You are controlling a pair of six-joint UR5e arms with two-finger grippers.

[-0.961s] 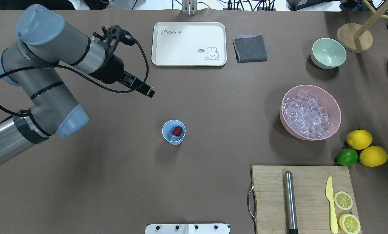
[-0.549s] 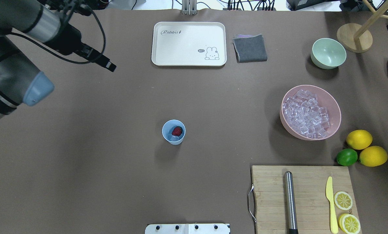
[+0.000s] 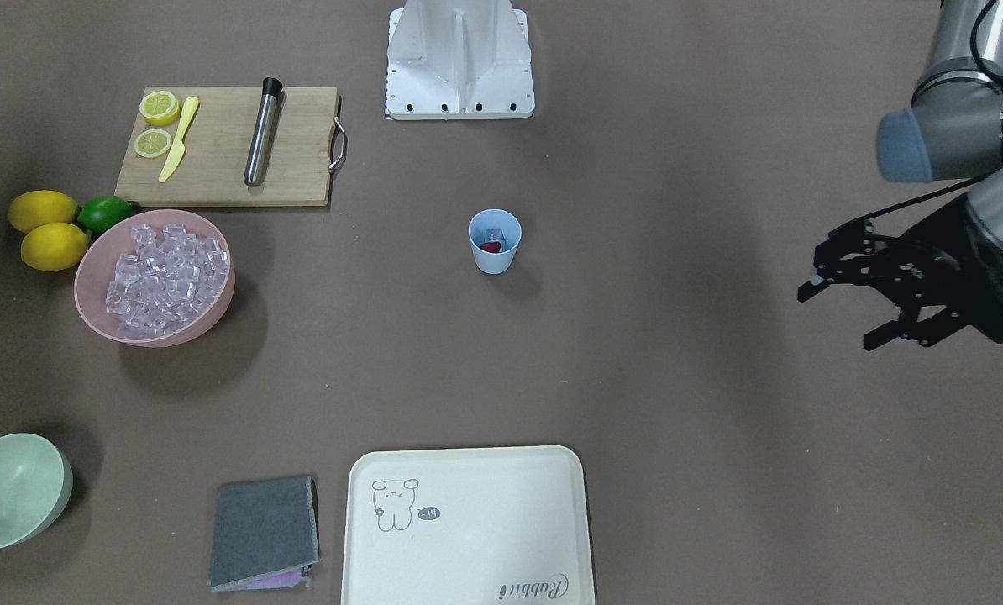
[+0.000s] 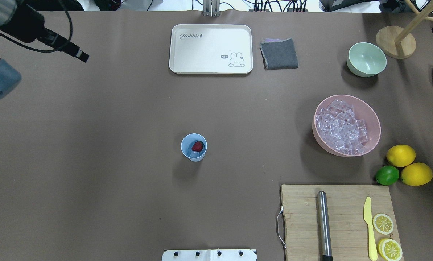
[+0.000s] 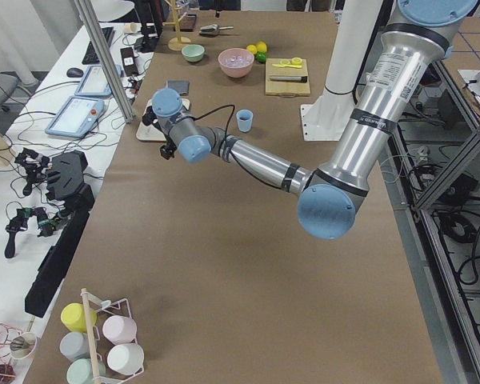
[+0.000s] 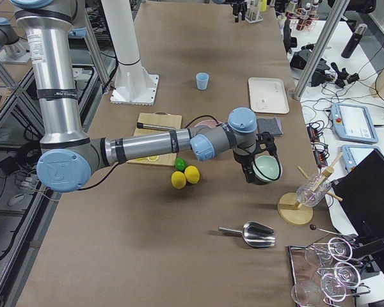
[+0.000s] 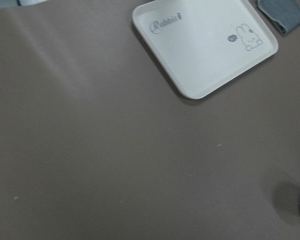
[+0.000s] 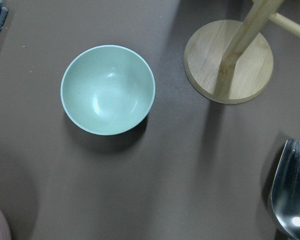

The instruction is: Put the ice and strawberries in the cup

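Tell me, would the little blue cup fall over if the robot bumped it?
Probably, if hit near the rim: the cup is narrower at its base than its top. It looks like light plastic, holding only a strawberry and a little ice, so a low push might just slide it.

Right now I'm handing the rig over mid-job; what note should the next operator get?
Left gripper: open, empty, out to the side, far from the cup.
Right gripper: above the green bowl; open or shut cannot be told.
Cup holds one strawberry and an ice cube; spare ice is in the pink bowl.
Done: both are in. Left: nothing evident.
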